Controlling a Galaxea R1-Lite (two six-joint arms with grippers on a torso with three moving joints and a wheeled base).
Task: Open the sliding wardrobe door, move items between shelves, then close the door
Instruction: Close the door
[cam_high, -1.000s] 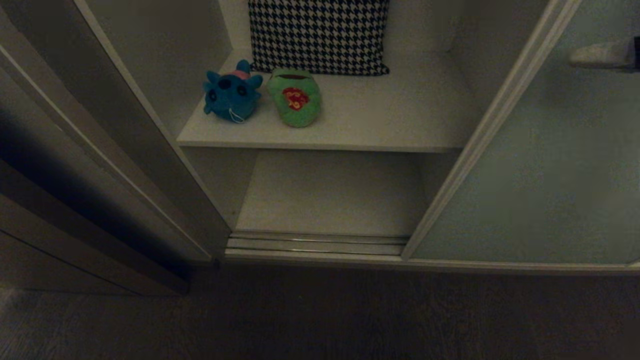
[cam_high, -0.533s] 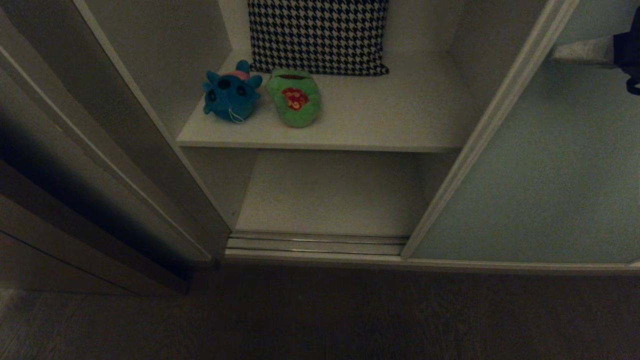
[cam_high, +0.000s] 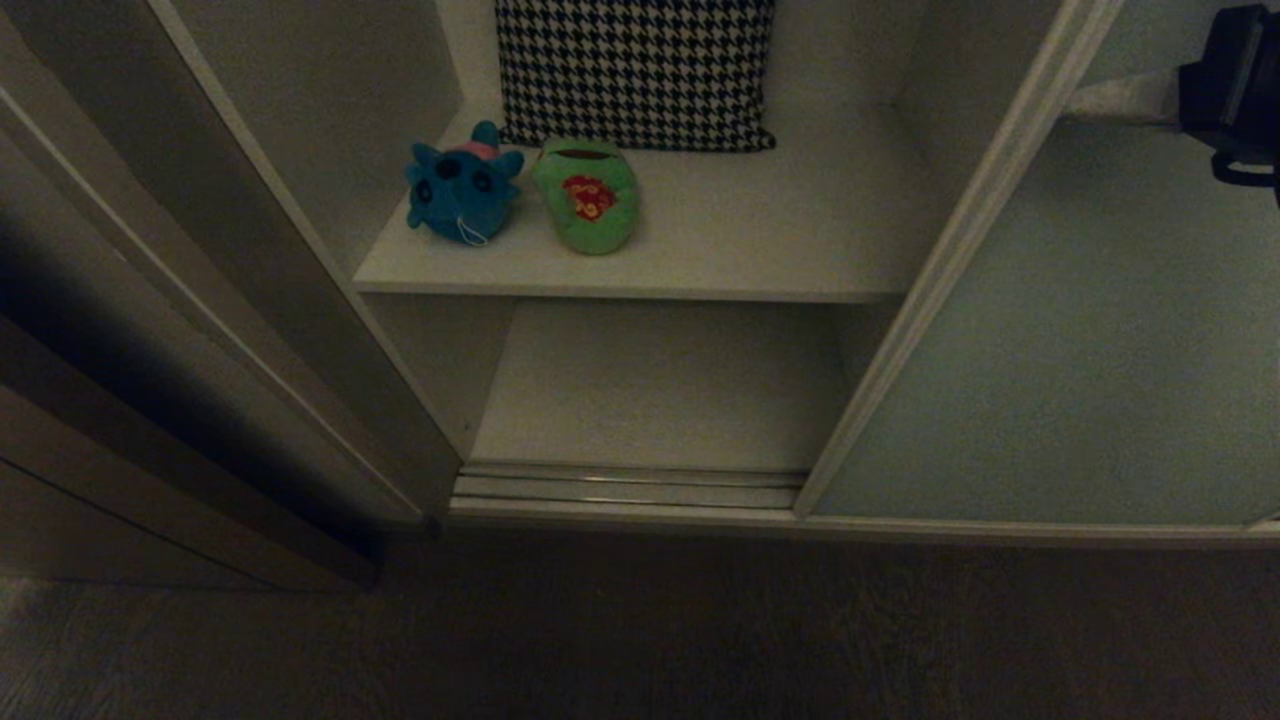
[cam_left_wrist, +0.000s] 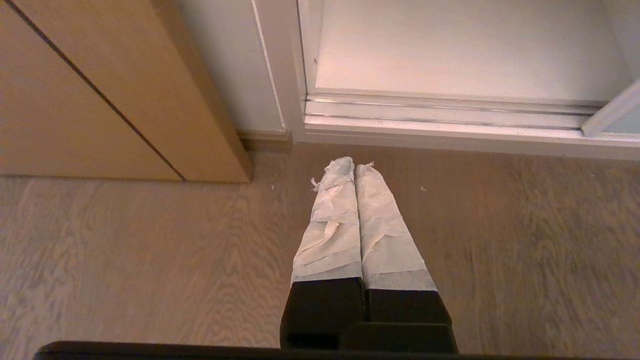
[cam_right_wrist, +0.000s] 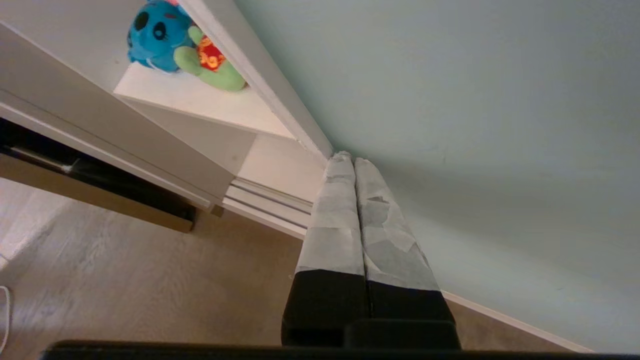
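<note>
Both taped fingers of the right gripper are pressed together, empty, tips against the sliding wardrobe door beside its cream edge. Frog and blue toy sit on the shelf.

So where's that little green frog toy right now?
In the head view, the green frog lies on the upper shelf, beside the blue plush, before the houndstooth cushion.

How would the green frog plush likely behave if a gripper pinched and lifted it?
The green frog plush looks soft and stuffed, so it would probably squash under a pinch. It lies flat on the upper shelf, so it is unlikely to roll.
</note>
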